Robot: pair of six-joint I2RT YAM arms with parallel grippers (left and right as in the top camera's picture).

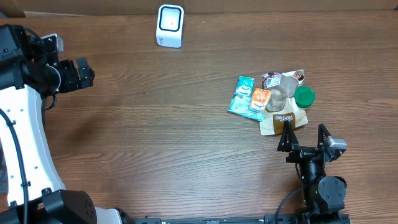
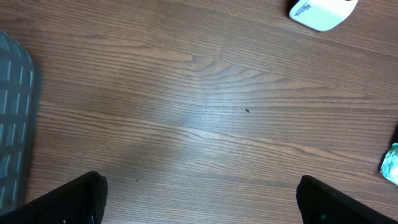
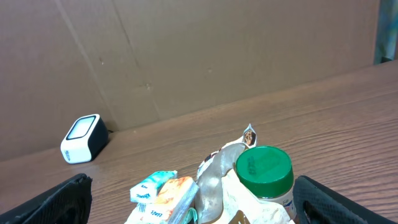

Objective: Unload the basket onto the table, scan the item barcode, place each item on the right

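We saw both grippers spread wide, with nothing between their fingers. The left gripper (image 1: pixel 87 73) hung over the wooden table (image 1: pixel 155 137) at its far left side, well apart from the goods. The white barcode scanner (image 1: pixel 170 25) stood upright at the table's back edge, just before a cardboard wall (image 3: pixel 186 50). The items lay heaped together on the right. A teal packet (image 1: pixel 241 93) touched an orange packet (image 1: pixel 259 99), and a green-lidded jar (image 1: pixel 304 96) stood at the heap's right side, with a tan pouch (image 1: pixel 283 119) lying nearest the right gripper (image 1: pixel 305 137). That gripper pointed at the heap. One fingertip was above the pouch's near edge, though it did not touch it.
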